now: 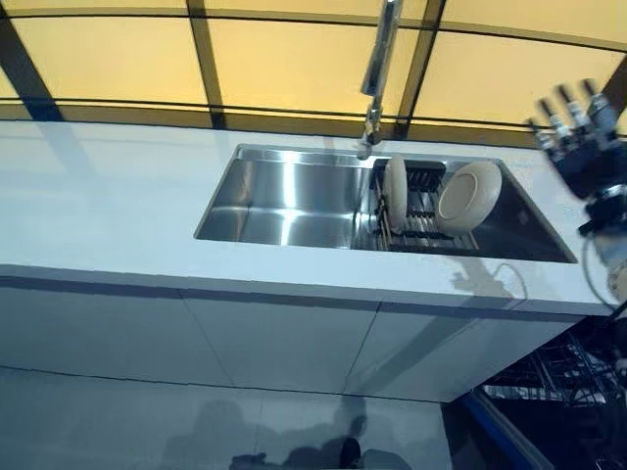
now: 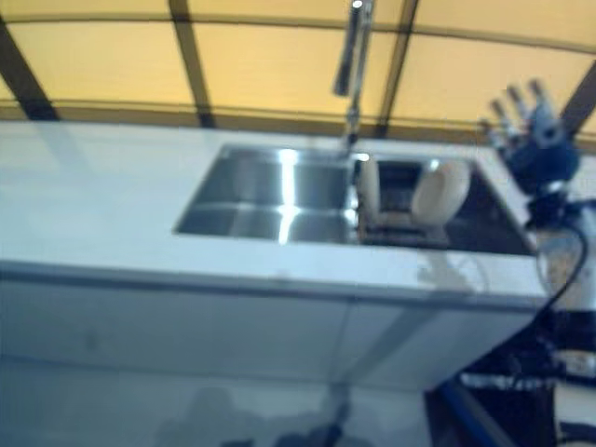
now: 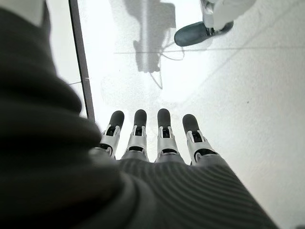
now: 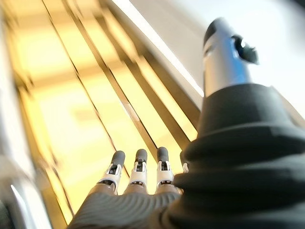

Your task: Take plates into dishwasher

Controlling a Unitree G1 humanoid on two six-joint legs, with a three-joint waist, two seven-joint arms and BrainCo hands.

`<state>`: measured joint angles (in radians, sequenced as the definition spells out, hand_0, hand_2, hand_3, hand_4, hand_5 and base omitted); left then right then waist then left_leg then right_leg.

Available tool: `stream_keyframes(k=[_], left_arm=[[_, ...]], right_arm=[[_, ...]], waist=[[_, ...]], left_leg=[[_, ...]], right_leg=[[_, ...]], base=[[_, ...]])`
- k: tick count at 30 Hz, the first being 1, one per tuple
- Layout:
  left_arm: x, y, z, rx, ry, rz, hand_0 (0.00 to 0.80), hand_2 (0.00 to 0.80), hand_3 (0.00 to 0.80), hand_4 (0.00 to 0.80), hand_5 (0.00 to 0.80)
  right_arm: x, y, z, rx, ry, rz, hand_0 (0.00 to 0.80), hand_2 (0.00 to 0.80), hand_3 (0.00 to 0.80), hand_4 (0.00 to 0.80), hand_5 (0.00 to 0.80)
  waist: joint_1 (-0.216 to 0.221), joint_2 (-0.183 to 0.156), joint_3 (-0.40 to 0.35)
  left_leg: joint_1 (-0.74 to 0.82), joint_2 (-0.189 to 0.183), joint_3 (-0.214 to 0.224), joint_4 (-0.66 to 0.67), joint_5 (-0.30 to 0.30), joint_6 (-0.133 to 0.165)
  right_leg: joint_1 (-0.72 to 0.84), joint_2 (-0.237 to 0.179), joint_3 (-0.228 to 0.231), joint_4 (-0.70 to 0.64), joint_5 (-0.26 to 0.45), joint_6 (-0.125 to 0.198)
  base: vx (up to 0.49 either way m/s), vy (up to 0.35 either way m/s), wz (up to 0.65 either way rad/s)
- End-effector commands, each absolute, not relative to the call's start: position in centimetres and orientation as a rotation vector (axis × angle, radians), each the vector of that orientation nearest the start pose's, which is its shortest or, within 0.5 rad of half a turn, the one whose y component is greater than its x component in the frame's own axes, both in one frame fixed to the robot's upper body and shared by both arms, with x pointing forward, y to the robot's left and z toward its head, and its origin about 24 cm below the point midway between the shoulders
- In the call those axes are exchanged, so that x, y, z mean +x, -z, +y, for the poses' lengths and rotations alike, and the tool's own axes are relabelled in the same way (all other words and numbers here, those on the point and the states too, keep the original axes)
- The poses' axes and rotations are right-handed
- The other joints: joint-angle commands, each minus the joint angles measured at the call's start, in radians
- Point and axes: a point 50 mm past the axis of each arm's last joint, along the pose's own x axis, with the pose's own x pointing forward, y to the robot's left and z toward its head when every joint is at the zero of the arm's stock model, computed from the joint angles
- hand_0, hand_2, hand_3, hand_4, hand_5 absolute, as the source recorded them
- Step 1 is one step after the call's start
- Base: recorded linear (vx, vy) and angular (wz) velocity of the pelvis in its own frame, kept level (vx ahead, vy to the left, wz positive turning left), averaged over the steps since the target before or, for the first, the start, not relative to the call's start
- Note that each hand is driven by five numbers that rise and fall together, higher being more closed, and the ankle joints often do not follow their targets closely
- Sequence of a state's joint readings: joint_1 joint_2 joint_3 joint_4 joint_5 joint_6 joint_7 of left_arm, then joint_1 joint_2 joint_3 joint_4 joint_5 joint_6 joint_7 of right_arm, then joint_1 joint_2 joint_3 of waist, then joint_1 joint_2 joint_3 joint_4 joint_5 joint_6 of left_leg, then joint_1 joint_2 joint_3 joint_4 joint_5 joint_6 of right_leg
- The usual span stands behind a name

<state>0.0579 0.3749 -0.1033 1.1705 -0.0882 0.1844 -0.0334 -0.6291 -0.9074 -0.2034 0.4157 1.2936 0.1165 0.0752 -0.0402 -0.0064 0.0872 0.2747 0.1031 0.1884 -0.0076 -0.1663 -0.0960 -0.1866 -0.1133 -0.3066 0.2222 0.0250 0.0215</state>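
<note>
Two cream plates stand on edge in a dark rack (image 1: pixel 421 211) in the right half of the steel sink (image 1: pixel 294 201). One plate (image 1: pixel 395 191) stands edge-on at the rack's left. The other plate (image 1: pixel 468 196) leans at the rack's right, its face showing. My right hand (image 1: pixel 578 137) is raised above the counter's right end, to the right of the sink, fingers straight and empty. It also shows in the right wrist view (image 4: pixel 143 191). My left hand (image 3: pixel 157 143) shows only in its wrist view, fingers straight over the pale floor, holding nothing.
A tap (image 1: pixel 377 73) stands behind the sink's middle. The white counter (image 1: pixel 108 196) stretches left of the sink, with white cabinet fronts (image 1: pixel 196 343) below. The open dishwasher's dark rack (image 1: pixel 558 392) is at the lower right. My own foot (image 3: pixel 200 31) is on the floor.
</note>
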Motion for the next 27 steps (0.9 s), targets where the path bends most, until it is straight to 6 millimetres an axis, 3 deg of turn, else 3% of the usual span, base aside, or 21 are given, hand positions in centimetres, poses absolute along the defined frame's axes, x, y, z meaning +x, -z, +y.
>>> stream_keyframes(k=[1, 2, 3, 4, 5, 6, 7, 8, 9, 10, 11, 12, 14, 16, 19, 22, 25, 27], left_arm=[[6.3, 14.0, 31.2, 0.307, -0.308, 1.430, 0.000, 0.000, 0.000, 0.000, 0.000], [5.9, 14.1, 31.4, 0.293, -0.338, 1.450, 0.000, 0.000, 0.000, 0.000, 0.000], [5.2, 14.2, 31.4, 0.269, -0.365, 1.469, 0.000, 0.000, 0.000, 0.000, 0.000], [4.8, 14.3, 31.1, 0.243, -0.380, 1.482, 0.000, 0.000, 0.000, 0.000, 0.000], [4.0, 14.6, 30.8, 0.215, -0.386, 1.501, 0.000, 0.000, 0.000, 0.000, 0.000], [3.9, 14.7, 30.4, 0.206, -0.379, 1.503, 0.000, 0.000, 0.000, 0.000, 0.000], [4.0, 15.0, 29.8, 0.197, -0.361, 1.503, 0.000, 0.000, 0.000, 0.000, 0.000], [4.1, 15.1, 29.3, 0.191, -0.353, 1.498, 0.000, 0.000, 0.000, 0.000, 0.000], [4.5, 15.1, 29.2, 0.192, -0.343, 1.480, 0.000, 0.000, 0.000, 0.000, 0.000], [5.0, 15.0, 29.4, 0.214, -0.327, 1.463, 0.000, 0.000, 0.000, 0.000, 0.000], [5.7, 14.9, 29.4, 0.228, -0.320, 1.447, 0.000, 0.000, 0.000, 0.000, 0.000], [6.0, 14.8, 29.5, 0.232, -0.324, 1.440, 0.000, 0.000, 0.000, 0.000, 0.000], [7.6, 14.5, 29.7, 0.246, -0.325, 1.399, 0.000, 0.000, 0.000, 0.000, 0.000], [9.4, 14.0, 29.8, 0.254, -0.328, 1.350, 0.000, 0.000, 0.000, 0.000, 0.000], [10.8, 13.5, 30.1, 0.261, -0.326, 1.306, 0.000, 0.000, 0.000, 0.000, 0.000], [11.3, 13.4, 30.0, 0.262, -0.299, 1.282, 0.000, 0.000, 0.000, 0.000, 0.000], [11.4, 13.4, 29.7, 0.282, -0.247, 1.275, 0.000, 0.000, 0.000, 0.000, 0.000], [11.1, 13.5, 29.6, 0.310, -0.216, 1.281, 0.000, 0.000, 0.000, 0.000, 0.000]], right_arm=[[30.1, -29.9, -38.2, 0.460, 0.387, -0.543, 0.000, 0.000, 0.000, 0.000, 0.000], [29.8, -30.6, -39.4, 0.410, 0.526, -0.519, 0.000, 0.000, 0.000, 0.000, 0.000], [29.8, -31.1, -40.1, 0.381, 0.588, -0.501, 0.000, 0.000, 0.000, 0.000, 0.000], [30.1, -31.5, -40.1, 0.337, 0.610, -0.480, 0.000, 0.000, 0.000, 0.000, 0.000], [30.2, -32.1, -40.2, 0.245, 0.678, -0.460, 0.000, 0.000, 0.000, 0.000, 0.000], [30.4, -32.7, -39.8, 0.215, 0.701, -0.469, 0.000, 0.000, 0.000, 0.000, 0.000], [30.7, -33.1, -39.4, 0.193, 0.719, -0.476, 0.000, 0.000, 0.000, 0.000, 0.000], [31.0, -33.2, -39.0, 0.181, 0.708, -0.469, 0.000, 0.000, 0.000, 0.000, 0.000], [31.4, -33.5, -38.3, 0.147, 0.723, -0.469, 0.000, 0.000, 0.000, 0.000, 0.000], [31.6, -33.7, -38.0, 0.098, 0.740, -0.469, 0.000, 0.000, 0.000, 0.000, 0.000], [31.9, -33.6, -37.6, 0.080, 0.699, -0.457, 0.000, 0.000, 0.000, 0.000, 0.000], [32.1, -33.6, -37.0, 0.094, 0.671, -0.449, 0.000, 0.000, 0.000, 0.000, 0.000], [32.5, -33.0, -36.4, 0.052, 0.611, -0.396, 0.000, 0.000, 0.000, 0.000, 0.000], [32.6, -32.1, -36.7, -0.004, 0.586, -0.364, 0.000, 0.000, 0.000, 0.000, 0.000], [33.0, -32.2, -36.1, -0.003, 0.534, -0.357, 0.000, 0.000, 0.000, 0.000, 0.000], [33.8, -32.4, -34.5, -0.036, 0.457, -0.345, 0.000, 0.000, 0.000, 0.000, 0.000], [34.3, -32.1, -33.6, -0.056, 0.388, -0.304, 0.000, 0.000, 0.000, 0.000, 0.000], [34.7, -31.5, -32.9, -0.076, 0.341, -0.266, 0.000, 0.000, 0.000, 0.000, 0.000]], waist=[[0.017, -0.035, -0.016], [0.017, -0.037, -0.019], [0.024, -0.042, -0.021], [0.031, -0.049, -0.017], [0.056, -0.066, -0.001], [0.068, -0.071, 0.008], [0.099, -0.064, 0.029], [0.119, -0.052, 0.043], [0.136, -0.041, 0.058], [0.138, -0.041, 0.071], [0.140, -0.055, 0.073], [0.136, -0.050, 0.058], [0.117, -0.046, 0.032], [0.115, -0.049, 0.022], [0.117, -0.057, 0.009], [0.115, -0.059, 0.001], [0.116, -0.058, -0.008], [0.119, -0.057, -0.013]], left_leg=[[-0.008, -0.002, -0.063, 0.126, -0.056, 0.042], [-0.020, 0.025, -0.068, 0.198, -0.024, 0.019], [-0.054, 0.051, -0.085, 0.321, 0.048, -0.003], [-0.108, 0.054, -0.108, 0.470, 0.112, -0.011], [-0.244, 0.029, -0.143, 0.679, 0.206, -0.017], [-0.351, -0.007, -0.174, 0.777, 0.211, -0.014], [-0.474, -0.114, -0.182, 0.787, 0.197, -0.002], [-0.517, -0.156, -0.182, 0.715, 0.199, 0.002], [-0.508, -0.136, -0.179, 0.512, 0.215, 0.016], [-0.513, -0.098, -0.143, 0.447, 0.229, 0.031], [-0.476, -0.142, -0.140, 0.428, 0.105, 0.070], [-0.436, -0.148, -0.165, 0.345, 0.105, 0.073], [-0.341, -0.143, -0.149, 0.225, 0.102, 0.079], [-0.295, -0.142, -0.153, 0.170, 0.095, 0.081], [-0.273, -0.141, -0.148, 0.132, 0.085, 0.087], [-0.275, -0.143, -0.127, 0.136, 0.071, 0.095], [-0.269, -0.150, -0.135, 0.118, 0.071, 0.106], [-0.262, -0.147, -0.133, 0.098, 0.081, 0.121]], right_leg=[[0.015, -0.109, 0.075, 0.019, 0.016, 0.152], [0.040, -0.082, 0.085, -0.013, 0.005, 0.123], [0.072, -0.052, 0.093, -0.049, -0.003, 0.087], [0.093, -0.036, 0.101, -0.068, -0.010, 0.058], [0.134, -0.021, 0.122, -0.093, -0.016, 0.019], [0.157, -0.022, 0.124, -0.106, -0.014, 0.009], [0.193, -0.013, 0.139, -0.115, -0.020, 0.007], [0.221, 0.002, 0.162, -0.119, -0.031, 0.012], [0.255, 0.025, 0.193, -0.134, -0.041, 0.020], [0.260, 0.028, 0.191, -0.096, -0.074, 0.012], [0.258, 0.005, 0.188, -0.088, -0.083, 0.023], [0.245, 0.012, 0.194, -0.086, -0.080, 0.033], [0.219, 0.001, 0.169, -0.081, -0.064, 0.052], [0.211, -0.017, 0.149, -0.106, -0.035, 0.078], [0.209, -0.029, 0.138, -0.168, -0.007, 0.090], [0.207, -0.035, 0.137, -0.195, 0.007, 0.093], [0.209, -0.029, 0.150, -0.197, 0.004, 0.093], [0.196, -0.011, 0.139, -0.122, -0.043, 0.082]], base=[[0.079, -0.152, -0.37], [0.099, -0.191, -0.14], [0.077, -0.201, -0.28], [0.080, -0.177, -0.53], [0.051, -0.096, -0.82], [0.061, 0.041, -0.95], [0.072, 0.164, -0.90], [0.164, 0.236, -0.95], [0.151, 0.183, -0.86], [0.158, 0.148, -0.79], [0.108, 0.114, -0.67], [0.153, 0.136, -0.63], [0.141, 0.103, -0.56], [0.092, -0.004, -0.42], [0.051, -0.038, -0.24], [0.048, 0.006, 0.20], [0.051, 0.027, 0.38], [0.065, -0.017, 0.16]])
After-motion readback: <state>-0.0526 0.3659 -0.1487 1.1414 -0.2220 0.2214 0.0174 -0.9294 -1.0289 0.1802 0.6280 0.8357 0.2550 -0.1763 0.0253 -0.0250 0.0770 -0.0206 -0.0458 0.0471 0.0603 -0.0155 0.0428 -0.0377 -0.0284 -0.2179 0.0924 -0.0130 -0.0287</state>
